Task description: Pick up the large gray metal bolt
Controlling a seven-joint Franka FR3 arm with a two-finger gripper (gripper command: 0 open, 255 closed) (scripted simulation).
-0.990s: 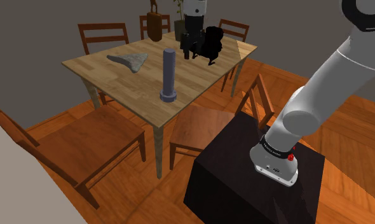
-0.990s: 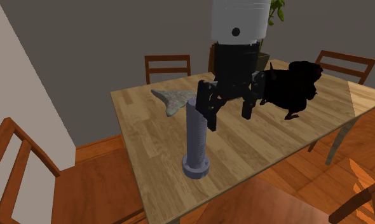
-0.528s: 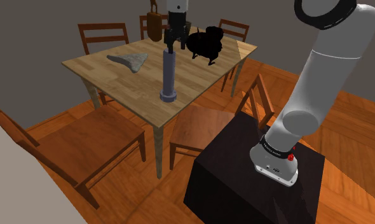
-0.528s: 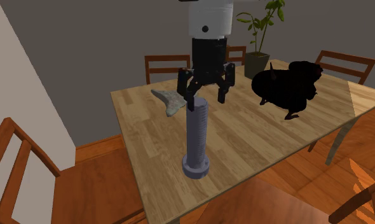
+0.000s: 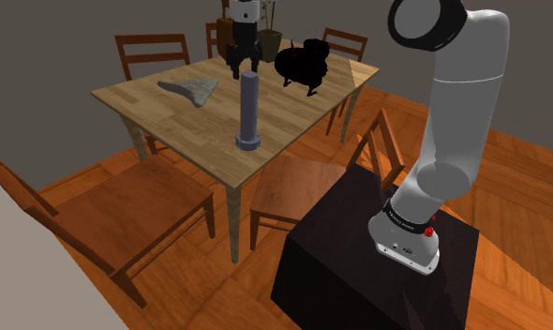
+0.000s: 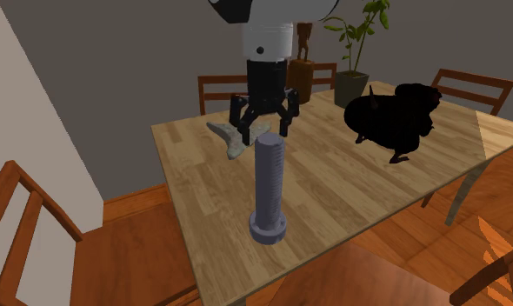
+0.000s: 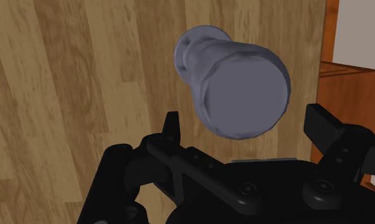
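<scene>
pincer [image 5: 244,66] [image 6: 263,132] [image 7: 246,127]: released, both fingers [image 7: 172,127] spread wide, pointing straight down, nothing gripped
bolt [image 5: 248,108] [image 6: 269,187] [image 7: 243,89]: large, grey, directly under the pincer; stands upright on its head, threaded shaft up; wrist view shows its flat top end in the gap between the fingers, clear of both
contact: none, fingertips sit about level with the shaft's top
desk [image 5: 153,98] [image 6: 333,191] [image 7: 65,76]: light wood planks below the pincer; bolt head rests on it near the edge facing the stand
grey shard [image 5: 190,89] [image 6: 231,135]: flat, pale, lying on the desk just beside the pincer, on the side away from the black figure
black figure [image 5: 303,64] [image 6: 394,113]: all-black shape on thin legs, on the desk, near the pincer on its other side, apart from the bolt
brown piece [image 6: 300,65]: behind the pincer, on the desk at its far edge; can't tell what it is
potted plant [image 6: 359,52]: beside the brown piece, further from the pincer
chairs [image 5: 148,202]: brown wood, around the desk, well apart from the pincer
arm [image 5: 457,112]: white, reaches from the stand over to the pincer
stand [image 5: 359,253]: dark box, farthest from the pincer
</scene>
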